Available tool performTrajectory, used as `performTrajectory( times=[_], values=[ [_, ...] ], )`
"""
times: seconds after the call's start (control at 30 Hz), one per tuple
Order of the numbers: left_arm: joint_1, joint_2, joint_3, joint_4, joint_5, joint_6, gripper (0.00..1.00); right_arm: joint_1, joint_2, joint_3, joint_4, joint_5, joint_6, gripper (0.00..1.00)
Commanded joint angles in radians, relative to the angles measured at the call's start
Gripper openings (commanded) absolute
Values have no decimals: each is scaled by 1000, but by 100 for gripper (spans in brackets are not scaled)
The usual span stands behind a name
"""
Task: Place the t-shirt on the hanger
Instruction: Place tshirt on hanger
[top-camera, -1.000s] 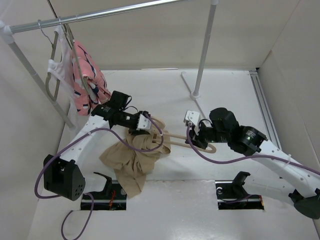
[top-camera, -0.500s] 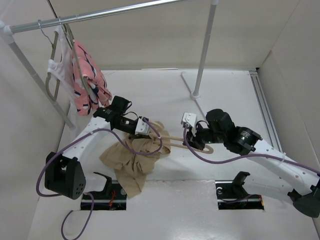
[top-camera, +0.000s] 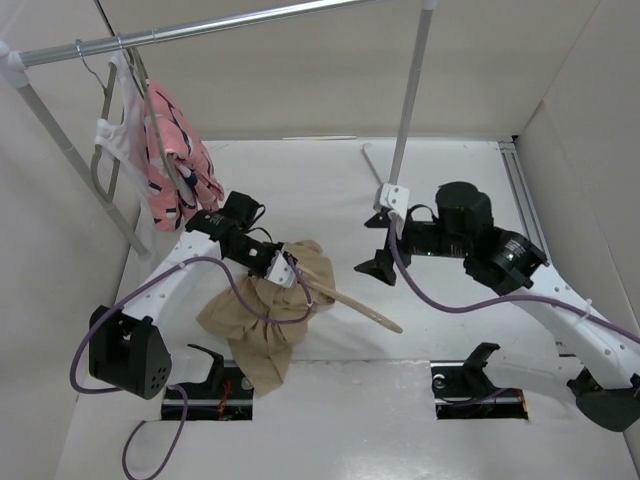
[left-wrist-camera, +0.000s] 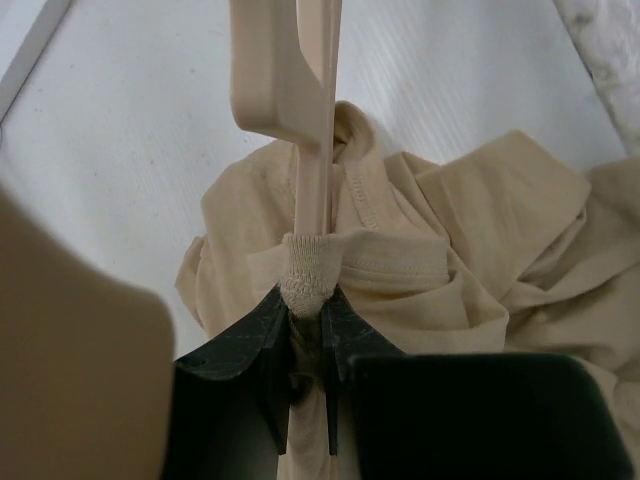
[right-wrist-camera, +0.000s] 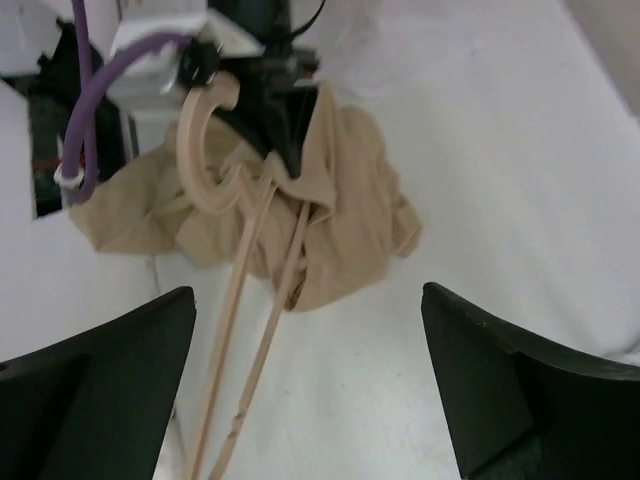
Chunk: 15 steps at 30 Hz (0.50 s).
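Note:
The tan t-shirt (top-camera: 255, 320) lies crumpled on the white table left of centre. The pale peach hanger (top-camera: 365, 310) pokes out of it, one end slanting toward the front right. My left gripper (top-camera: 287, 270) is shut on the t-shirt's ribbed collar (left-wrist-camera: 308, 275), and the hanger (left-wrist-camera: 305, 110) runs up out of that fold. In the right wrist view, the hanger (right-wrist-camera: 215, 170) with its hook leans on the t-shirt (right-wrist-camera: 350, 200). My right gripper (top-camera: 377, 243) hangs above the table beyond the hanger, wide open; its fingers (right-wrist-camera: 100, 370) hold nothing.
A clothes rail (top-camera: 200, 28) crosses the back. On its left hang a pink patterned garment (top-camera: 175, 165) and a white one (top-camera: 115, 140). The rail's right post (top-camera: 410, 100) stands behind my right gripper. Walls close in all around.
My right gripper has let go of the hanger, opened wide and pulled up and back. The hanger's free end has swung toward the front and a little left. My left gripper has shut on the collar.

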Motion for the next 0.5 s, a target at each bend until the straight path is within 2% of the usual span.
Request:
performTrajectory(
  times=[0.0, 0.1, 0.2, 0.27, 0.33, 0.47],
  values=[
    [-1, -35, 8, -100, -66, 186, 0, -48, -15, 65, 84, -32, -27, 100],
    [-1, -58, 8, -148, -66, 258, 0, -76, 62, 2, 108, 74, 20, 100],
    [-1, -91, 8, -160, -46, 298, 0, -76, 235, -81, 117, 91, 37, 91],
    [-1, -103, -4, -160, -46, 312, 0, -76, 390, -90, 129, 79, 51, 79],
    [-1, -112, -13, -160, -46, 312, 0, -53, 476, -90, 185, 66, 65, 73],
    [-1, -112, -23, -160, -46, 303, 0, 21, 600, -78, 305, 46, 83, 73]
  ],
)
